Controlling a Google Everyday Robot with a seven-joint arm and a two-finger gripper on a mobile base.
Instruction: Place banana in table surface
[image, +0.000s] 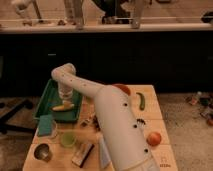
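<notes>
While the white arm (107, 107) reaches from the near right across the worktop (152, 112), the end effector (64, 99) hangs over the green tray (47, 95) at the far left. It points down, directly above the banana (62, 106). Its fingers are nearly closed and still closing, but whether they touch the fruit cannot be told; the wrist housing hides them.

Banana: pale yellow, lying inside the tray near its near-right portion, long axis roughly left to right. It is not on the bare wood of the worktop.

Other items on the worktop:
- teal sponge (45, 125), just at the near end of the tray
- pale green cup (67, 138), near the sponge, to its right
- metal bowl (42, 152), near-left corner
- dark rectangular brush-like object (82, 153), right of the bowl
- green curved vegetable (142, 101), far right
- orange round fruit (154, 138), near right, well apart from the tray
- red-orange item (122, 88), partly hidden behind the arm

Writing: faint dark marks at the near-right corner of the worktop, not readable. No brand or label legible on the arm.
</notes>
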